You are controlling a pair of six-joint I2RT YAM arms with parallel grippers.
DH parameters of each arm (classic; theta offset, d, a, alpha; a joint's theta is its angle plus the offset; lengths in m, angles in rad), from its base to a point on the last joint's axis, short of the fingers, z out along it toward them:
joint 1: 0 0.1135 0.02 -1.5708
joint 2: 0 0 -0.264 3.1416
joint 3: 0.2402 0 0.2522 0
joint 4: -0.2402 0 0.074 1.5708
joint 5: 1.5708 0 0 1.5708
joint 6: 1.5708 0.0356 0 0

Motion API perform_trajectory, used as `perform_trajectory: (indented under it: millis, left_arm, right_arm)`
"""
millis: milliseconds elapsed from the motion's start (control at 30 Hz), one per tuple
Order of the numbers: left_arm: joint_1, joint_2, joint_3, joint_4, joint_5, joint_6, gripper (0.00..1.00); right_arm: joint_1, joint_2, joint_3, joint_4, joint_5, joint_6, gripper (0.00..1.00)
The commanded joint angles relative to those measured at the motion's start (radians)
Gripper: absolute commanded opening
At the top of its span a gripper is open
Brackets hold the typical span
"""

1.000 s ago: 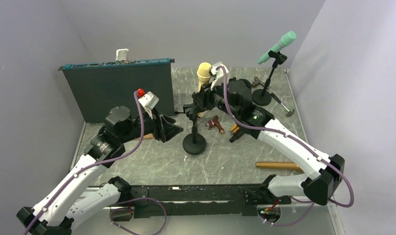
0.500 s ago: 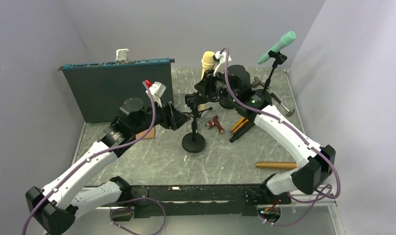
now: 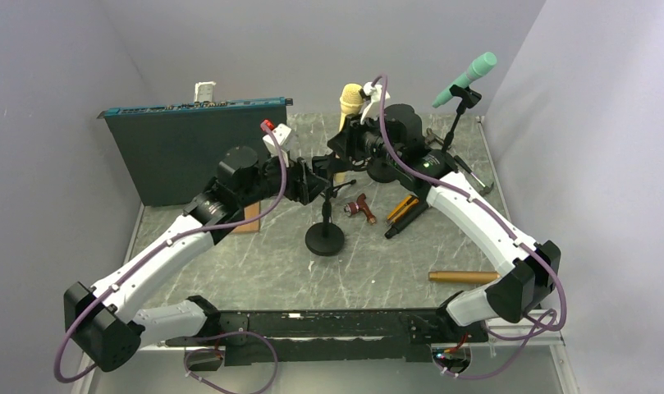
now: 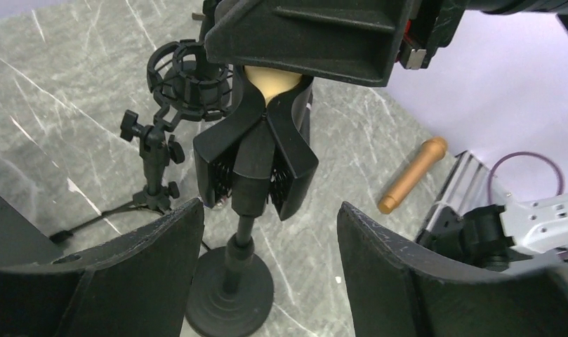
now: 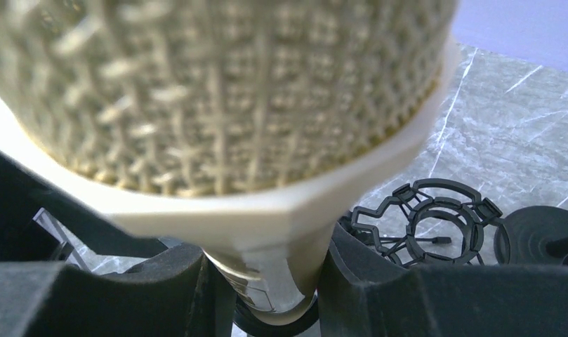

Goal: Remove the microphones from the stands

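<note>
microphone (image 5: 218, 91): head blurred, cropped at 12 o'clock in my right wrist view.
right gripper (image 4: 288, 63): hides its body from my left wrist.

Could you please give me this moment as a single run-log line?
right gripper: shut on microphone | left gripper: open, aimed at stand clip | microphone: lower end in clip, not yet removed

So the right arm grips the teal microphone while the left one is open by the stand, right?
No, the right gripper grips the cream microphone, as the right wrist view shows; the teal microphone is on another stand. The left gripper is open by the stand.
</note>
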Motion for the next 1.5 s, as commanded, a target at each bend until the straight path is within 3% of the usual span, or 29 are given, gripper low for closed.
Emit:
perform_trajectory:
  millis: [0, 267, 600, 700, 767, 800, 833, 867, 1233, 1467]
  left_arm:
    - [-0.003, 0.027, 0.057, 0.066, 0.042, 0.124, 0.73]
    - [-0.004, 0.07, 0.074, 0.098, 0.103, 0.139, 0.69]
    - [-0.004, 0.098, 0.081, 0.15, 0.027, 0.1, 0.71]
    - [-0.003, 0.115, 0.087, 0.153, 0.038, 0.102, 0.67]
    - [-0.004, 0.126, 0.1, 0.13, 0.051, 0.108, 0.57]
    - [-0.003, 0.131, 0.105, 0.119, 0.062, 0.115, 0.36]
    - [-0.003, 0.134, 0.114, 0.105, 0.073, 0.126, 0.06]
    - [-0.002, 0.138, 0.125, 0.08, 0.073, 0.13, 0.0]
    - [-0.003, 0.038, 0.083, -0.084, 0.075, 0.173, 0.0]
    - [-0.003, -0.105, -0.009, -0.114, 0.128, 0.215, 0.0]
  right_arm:
    - [0.005, 0.0, 0.035, -0.058, -0.096, 0.104, 0.0]
    - [-0.001, -0.002, 0.025, -0.041, -0.11, 0.103, 0.0]
    - [-0.001, 0.001, 0.025, -0.032, -0.132, 0.108, 0.0]
    - [-0.001, 0.0, 0.022, -0.03, -0.132, 0.107, 0.0]
    - [-0.001, -0.002, 0.021, -0.029, -0.131, 0.107, 0.0]
    - [-0.001, -0.004, 0.02, -0.028, -0.13, 0.108, 0.0]
    - [-0.002, -0.005, 0.019, -0.028, -0.131, 0.108, 0.0]
    - [-0.001, -0.006, 0.019, -0.026, -0.13, 0.107, 0.0]
    - [-0.002, -0.043, -0.016, 0.019, -0.085, 0.092, 0.0]
    - [0.007, -0.139, -0.102, 0.073, 0.054, 0.013, 0.0]
